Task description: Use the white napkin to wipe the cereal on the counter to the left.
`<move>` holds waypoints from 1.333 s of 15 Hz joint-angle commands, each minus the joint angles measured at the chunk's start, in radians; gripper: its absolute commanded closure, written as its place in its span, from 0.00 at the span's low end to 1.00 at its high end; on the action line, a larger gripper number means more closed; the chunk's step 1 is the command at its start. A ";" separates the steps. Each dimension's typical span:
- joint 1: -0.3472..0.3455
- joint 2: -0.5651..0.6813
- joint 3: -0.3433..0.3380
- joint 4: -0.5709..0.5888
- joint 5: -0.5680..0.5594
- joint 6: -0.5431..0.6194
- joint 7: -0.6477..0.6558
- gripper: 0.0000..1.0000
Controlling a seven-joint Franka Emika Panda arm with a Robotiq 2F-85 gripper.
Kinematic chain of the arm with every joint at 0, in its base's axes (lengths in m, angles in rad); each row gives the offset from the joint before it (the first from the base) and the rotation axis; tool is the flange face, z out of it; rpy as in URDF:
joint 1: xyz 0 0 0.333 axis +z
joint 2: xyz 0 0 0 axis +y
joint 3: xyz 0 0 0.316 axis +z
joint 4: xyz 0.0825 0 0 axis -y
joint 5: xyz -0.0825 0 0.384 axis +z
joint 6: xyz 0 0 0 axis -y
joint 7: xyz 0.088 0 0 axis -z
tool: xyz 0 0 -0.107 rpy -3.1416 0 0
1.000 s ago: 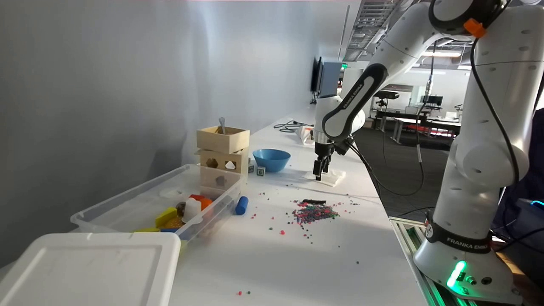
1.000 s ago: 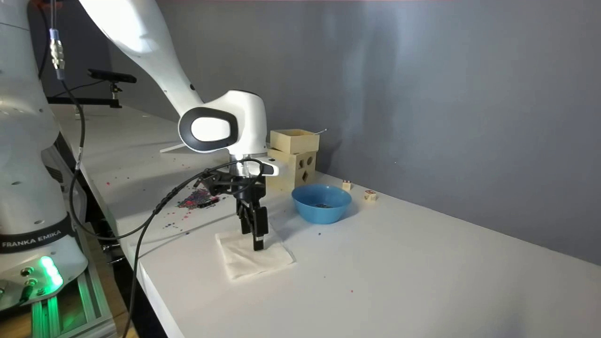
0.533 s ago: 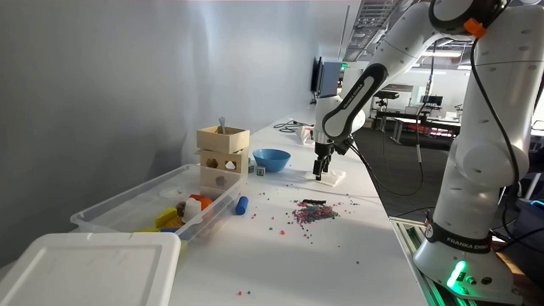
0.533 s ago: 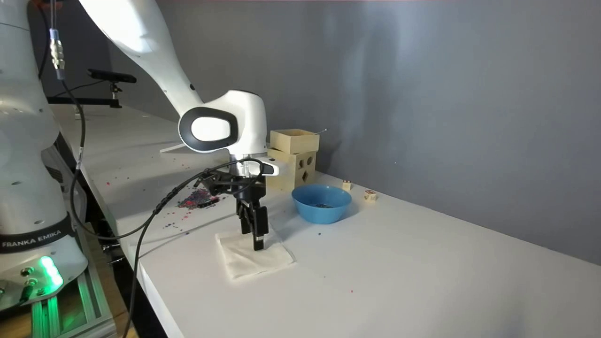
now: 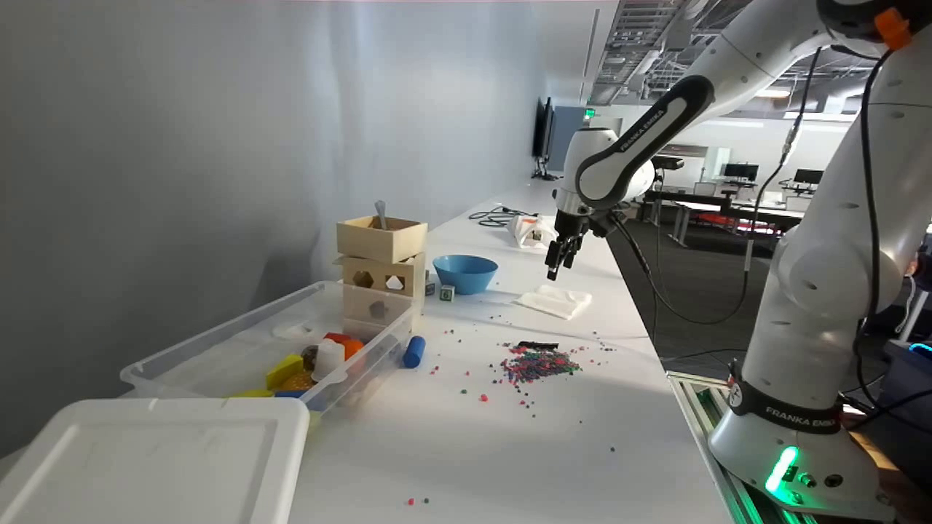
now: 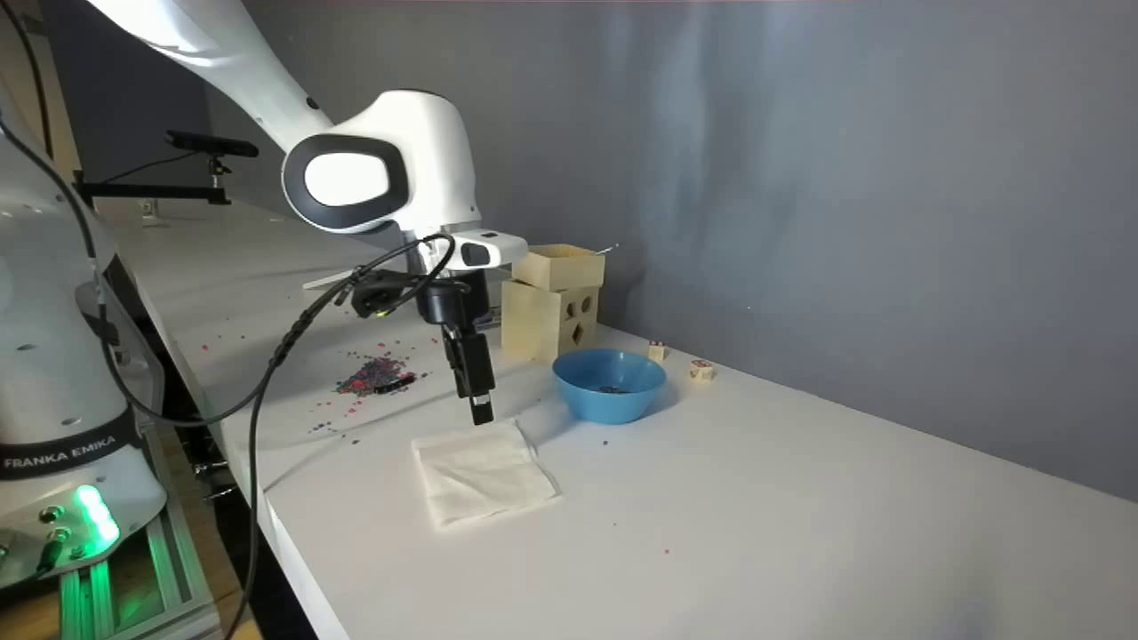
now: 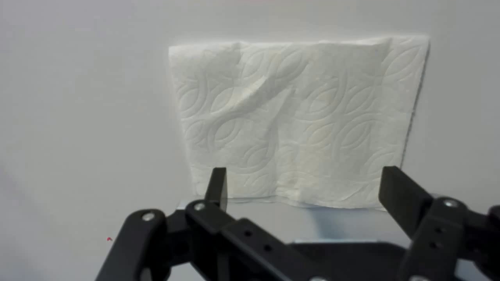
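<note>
Arm (image 5: 668, 113) reads "FRANKA EMIKA" — jaws spread wide, gripping nothing, clear of the white napkin (image 7: 297, 117).

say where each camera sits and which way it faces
An exterior view: near the lid, facing along the counter; arm and base at right.
An exterior view: past the napkin, facing roughly the opposite way, cereal farther off; arm and base at left.
Wrist view: on the arm, looking down at the napkin; the open gripper shows.
Both exterior views share the bowl, cereal, napkin and gripper.
</note>
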State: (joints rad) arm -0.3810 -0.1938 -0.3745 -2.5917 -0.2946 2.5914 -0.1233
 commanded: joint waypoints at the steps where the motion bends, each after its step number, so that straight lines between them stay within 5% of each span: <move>1: -0.041 -0.049 -0.025 -0.056 0.014 -0.067 -0.036 0.00; 6: 0.002 0.076 -0.122 -0.033 0.246 -0.001 -0.246 0.00; 9: 0.049 0.081 -0.121 -0.027 0.468 -0.004 -0.422 0.00; 11: 0.066 0.112 -0.106 -0.016 0.520 -0.005 -0.485 0.00; 20: 0.065 0.294 -0.058 0.061 0.438 0.179 -0.435 0.04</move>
State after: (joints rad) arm -0.3169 0.0212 -0.4316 -2.5598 0.1749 2.7108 -0.5836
